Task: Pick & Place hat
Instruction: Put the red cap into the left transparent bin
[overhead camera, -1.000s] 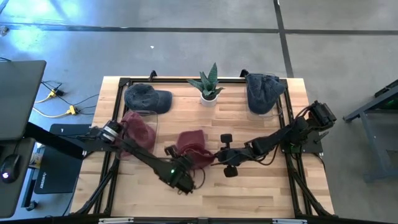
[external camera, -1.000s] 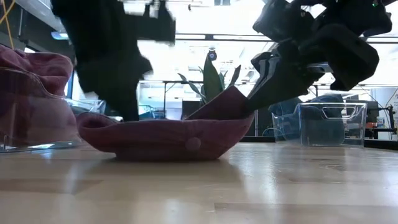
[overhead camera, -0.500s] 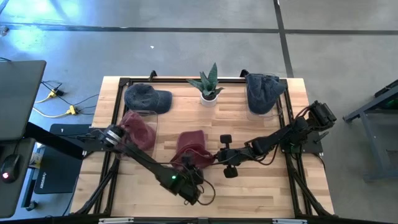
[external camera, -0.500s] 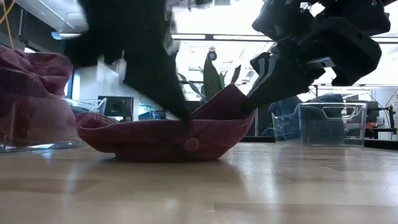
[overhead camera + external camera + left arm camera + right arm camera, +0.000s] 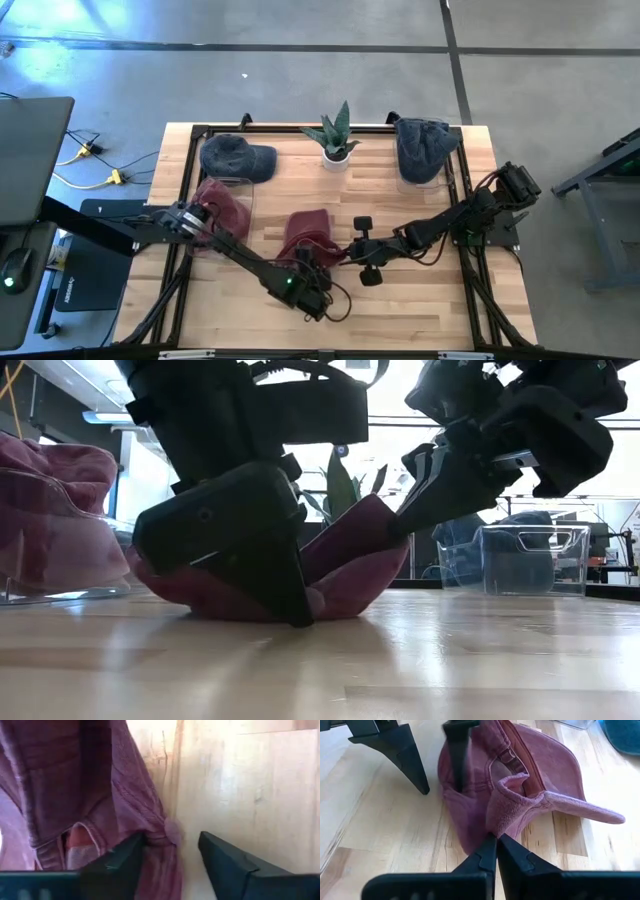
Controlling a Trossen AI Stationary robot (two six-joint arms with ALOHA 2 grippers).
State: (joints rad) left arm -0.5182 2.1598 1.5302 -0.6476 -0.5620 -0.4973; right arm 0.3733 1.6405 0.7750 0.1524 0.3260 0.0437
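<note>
The maroon hat [image 5: 305, 235] lies upside down on the wooden table [image 5: 420, 300], in front of the potted plant [image 5: 335, 135] and a little toward the left arm's side. Its long axis runs roughly from the plant toward the table's front edge, brim toward the plant. The right gripper [image 5: 495, 841] reaches in from the side away from the left arm, its jaws pressed together on a fold of the hat's rim, lifting that side off the wood. The left gripper [image 5: 172, 852] stands at the hat's front end, nearest the table's front edge, jaws apart — one finger inside the crown against the cloth, the other out over bare wood, so the hat's wall and its top button sit between them. Both grippers are at the hat; the coming close looks to turn on that wall lying between the left fingers. Open wood lies in front of the hat. A clear bin [image 5: 228, 205] holding another maroon hat sits near it on the left arm's side, and blue hats [image 5: 237, 157] rest either side of the plant, well apart.
</note>
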